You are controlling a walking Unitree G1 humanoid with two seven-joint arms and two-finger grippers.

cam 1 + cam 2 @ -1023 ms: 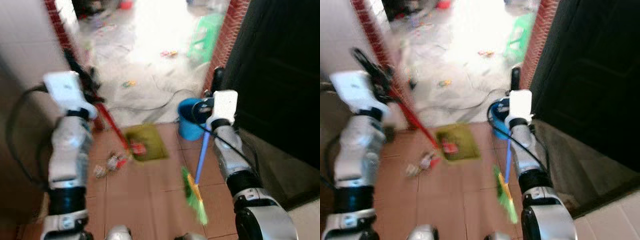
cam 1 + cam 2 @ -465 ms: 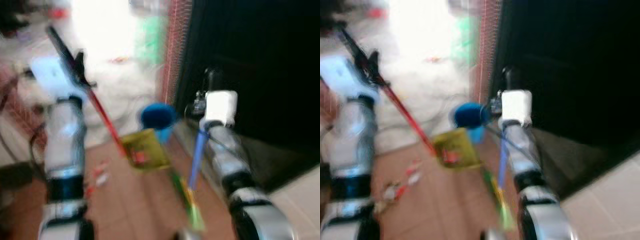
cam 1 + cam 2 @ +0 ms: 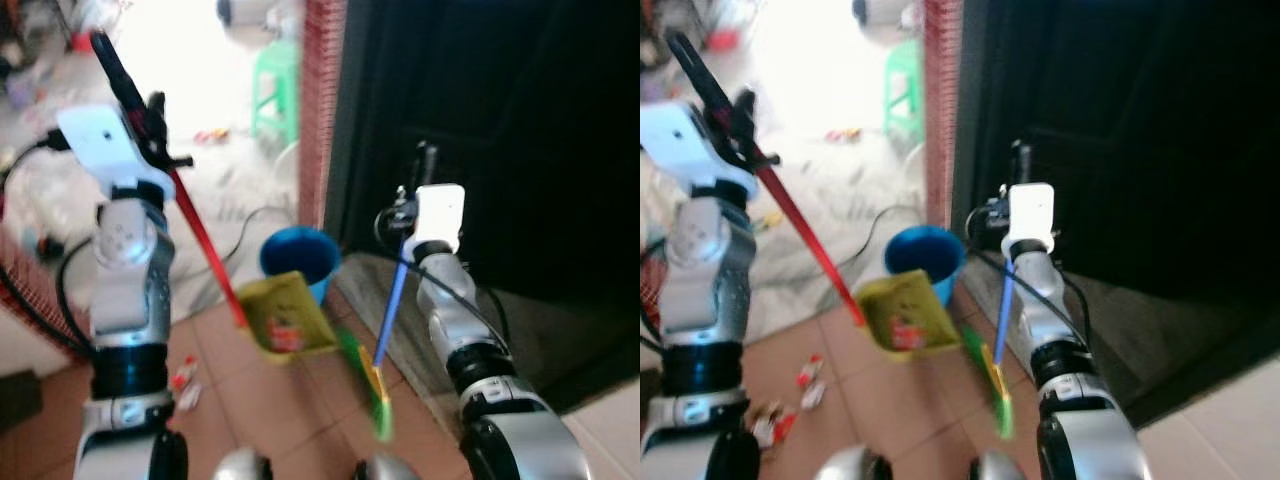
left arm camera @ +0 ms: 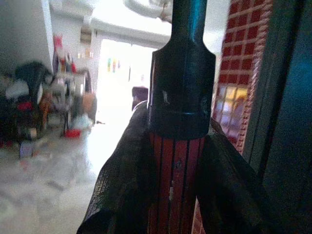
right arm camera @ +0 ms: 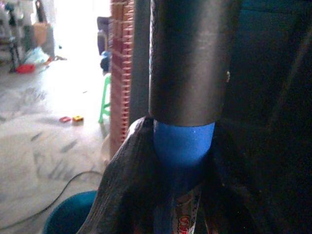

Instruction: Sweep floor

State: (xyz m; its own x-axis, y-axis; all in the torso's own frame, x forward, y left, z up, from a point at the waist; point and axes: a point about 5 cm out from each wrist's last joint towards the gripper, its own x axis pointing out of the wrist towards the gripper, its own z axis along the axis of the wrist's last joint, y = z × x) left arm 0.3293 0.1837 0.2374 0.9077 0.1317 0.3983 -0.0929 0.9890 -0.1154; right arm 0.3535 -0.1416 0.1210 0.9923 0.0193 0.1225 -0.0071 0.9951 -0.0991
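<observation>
My left gripper (image 3: 150, 130) is shut on the red handle (image 3: 200, 235) of a yellow-green dustpan (image 3: 288, 318), raised off the floor with red litter in its pan. The left wrist view looks along that red handle (image 4: 174, 180) to its black end cap (image 4: 181, 87). My right gripper (image 3: 412, 215) is shut on the blue stick (image 3: 390, 305) of a broom whose green bristles (image 3: 372, 392) hang just above the tiles. In the right wrist view the blue stick (image 5: 183, 146) runs into a black grip (image 5: 192, 58). Loose wrappers (image 3: 183, 385) lie on the terracotta tiles by my left arm.
A blue bucket (image 3: 297, 258) stands at the doorway behind the dustpan. A red brick pillar (image 3: 318, 100) and a dark door (image 3: 500, 150) close off the right. Beyond lie a bright white floor with a cable (image 3: 245, 222), scattered litter (image 3: 208, 134) and a green stool (image 3: 275, 90).
The camera has swung to the right, so the dark door now takes up more of the view. Both grippers keep their hold; the dustpan has come up off the tiles.
</observation>
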